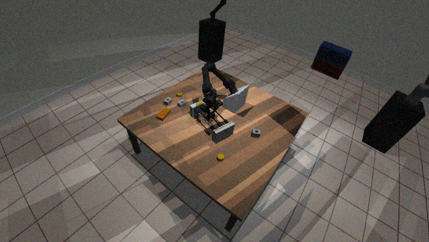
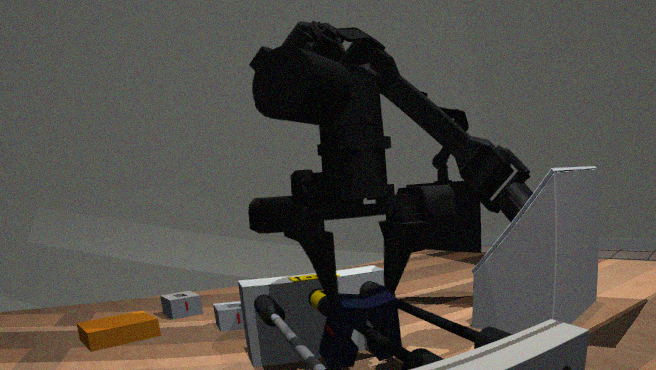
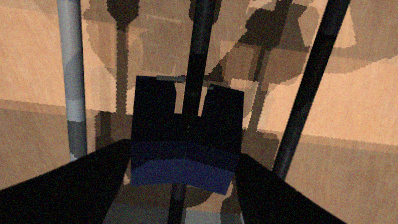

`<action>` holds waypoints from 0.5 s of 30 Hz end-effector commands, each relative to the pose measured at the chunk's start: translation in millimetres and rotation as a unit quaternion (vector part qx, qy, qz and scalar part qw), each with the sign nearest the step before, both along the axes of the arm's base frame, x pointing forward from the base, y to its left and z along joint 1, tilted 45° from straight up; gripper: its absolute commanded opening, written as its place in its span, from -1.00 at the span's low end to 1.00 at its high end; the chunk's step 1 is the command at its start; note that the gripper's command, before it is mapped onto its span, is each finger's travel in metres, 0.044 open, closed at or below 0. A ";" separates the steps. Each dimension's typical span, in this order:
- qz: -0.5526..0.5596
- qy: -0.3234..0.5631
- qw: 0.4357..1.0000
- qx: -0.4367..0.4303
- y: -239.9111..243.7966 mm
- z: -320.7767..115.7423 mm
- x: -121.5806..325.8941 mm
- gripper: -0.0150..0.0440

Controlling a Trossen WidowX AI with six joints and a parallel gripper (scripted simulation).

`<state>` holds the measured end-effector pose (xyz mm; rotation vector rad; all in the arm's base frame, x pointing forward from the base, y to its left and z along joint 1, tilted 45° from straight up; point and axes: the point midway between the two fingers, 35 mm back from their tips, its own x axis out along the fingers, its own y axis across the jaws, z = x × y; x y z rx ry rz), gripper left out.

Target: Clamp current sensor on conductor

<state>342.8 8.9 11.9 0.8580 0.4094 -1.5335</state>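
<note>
The dark blue sensor (image 2: 365, 300) (image 3: 182, 172) is held between the fingers of my gripper (image 1: 209, 114) (image 2: 364, 294) (image 3: 184, 154), its two dark jaws pointing down and apart. The middle conductor (image 3: 201, 40), black, passes through the gap between the jaws. A light grey conductor (image 2: 295, 340) (image 3: 74, 60) runs to the left and a black one (image 2: 440, 320) (image 3: 310, 90) to the right. A yellow label (image 2: 304, 278) on the back block and a yellow collar (image 2: 316, 299) show near the middle conductor; the lettering is unreadable. The direction of any red mark on the sensor is unclear.
The conductors span a back block (image 1: 194, 111) (image 2: 254, 325) and front block (image 1: 223, 133) (image 2: 550, 345). A tall grey panel (image 1: 237, 99) (image 2: 530, 270) stands right. An orange block (image 1: 163, 114) (image 2: 120, 330), small grey boxes (image 1: 167, 101) (image 2: 181, 305) and yellow discs (image 1: 220, 157) lie around.
</note>
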 end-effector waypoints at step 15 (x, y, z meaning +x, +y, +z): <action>-0.001 -0.001 1.000 0.000 0.0 0.3 0.1 -0.22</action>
